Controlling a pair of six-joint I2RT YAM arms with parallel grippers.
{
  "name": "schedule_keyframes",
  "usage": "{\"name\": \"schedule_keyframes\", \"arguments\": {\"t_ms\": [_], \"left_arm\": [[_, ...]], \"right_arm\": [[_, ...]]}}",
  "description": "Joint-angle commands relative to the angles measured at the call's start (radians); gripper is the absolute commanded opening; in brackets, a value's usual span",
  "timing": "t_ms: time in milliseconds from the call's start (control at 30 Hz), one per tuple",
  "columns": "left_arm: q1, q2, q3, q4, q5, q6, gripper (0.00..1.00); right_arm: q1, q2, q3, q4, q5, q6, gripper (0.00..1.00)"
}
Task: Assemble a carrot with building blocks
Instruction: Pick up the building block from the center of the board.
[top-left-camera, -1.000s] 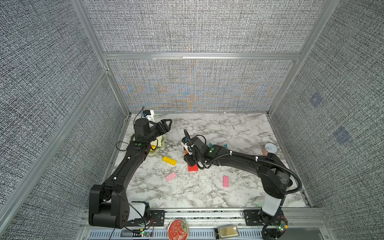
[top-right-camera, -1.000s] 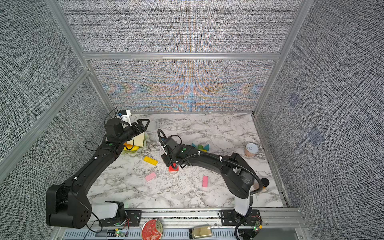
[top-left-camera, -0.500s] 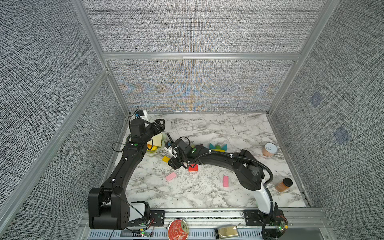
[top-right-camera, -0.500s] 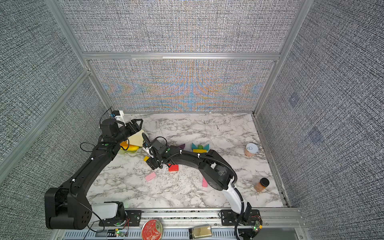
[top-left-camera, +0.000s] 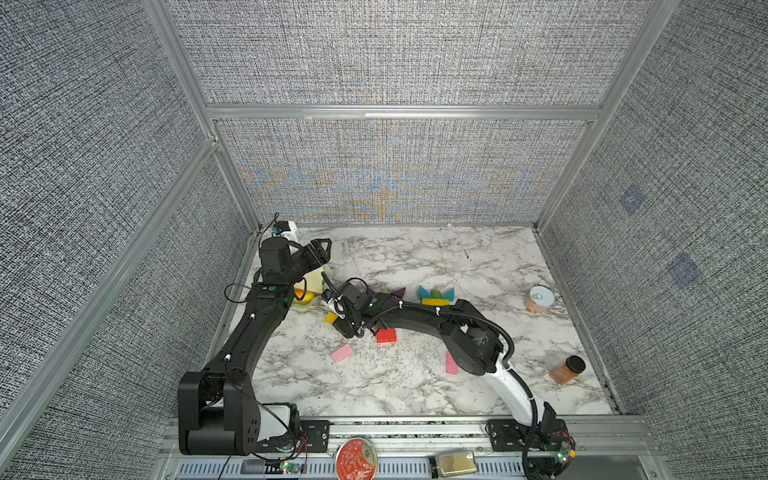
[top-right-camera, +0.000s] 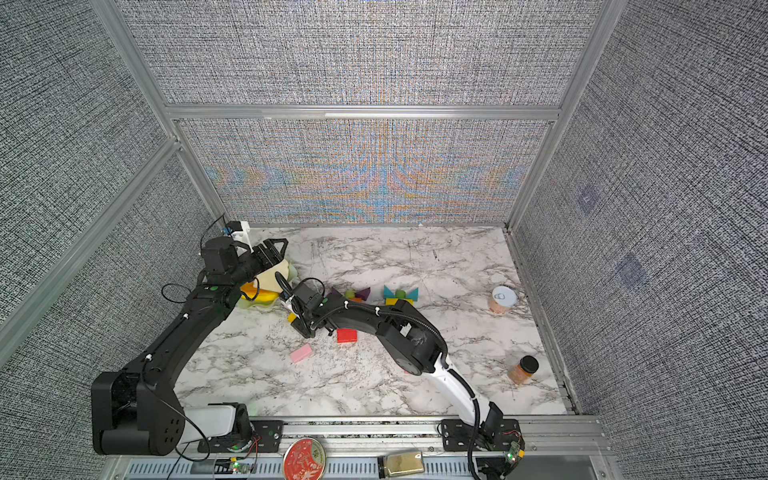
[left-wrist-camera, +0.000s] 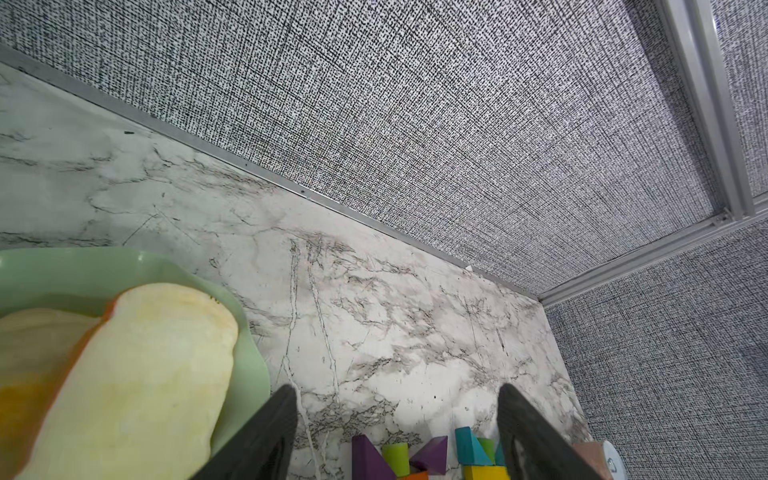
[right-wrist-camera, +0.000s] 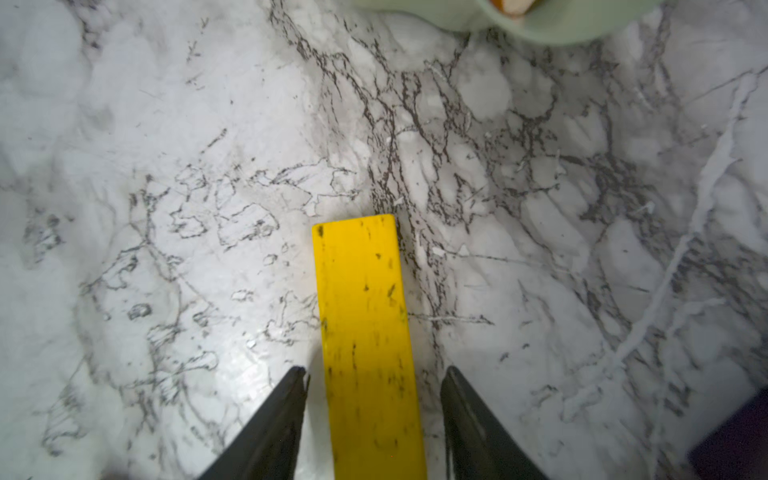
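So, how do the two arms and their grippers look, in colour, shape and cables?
Both arms, left arm and right arm, are matte black with rounded links, a white segment near each base and a small green dot. Thin black cables run along them, held by white ties. The left gripper and right gripper have dark, tapered fingers.

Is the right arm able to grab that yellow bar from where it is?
Probably yes: the right gripper straddles the yellow bar, jaws open, a gap on each side, nothing else between.
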Motion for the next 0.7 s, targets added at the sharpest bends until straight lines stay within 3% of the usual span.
{"name": "schedule_keyframes", "arguments": {"t_ms": [0,333,667], "left_arm": [[0.006,0.000,0.000,0.043,0.033,-0.015,0.77],[0.021,-0.008,-0.001,0.051,0.047,-0.020,0.77],[0.023,-0.024,-0.008,0.063,0.065,-0.026,0.77]], "right_arm": [[0.009,0.001,0.012,-0.051,0.003,-0.021,0.46],[0.019,-0.038,-0.013,-0.093,0.024,0.003,0.27],[0.025,-0.230,-0.130,-0.059,0.041,0.051,0.23]]}}
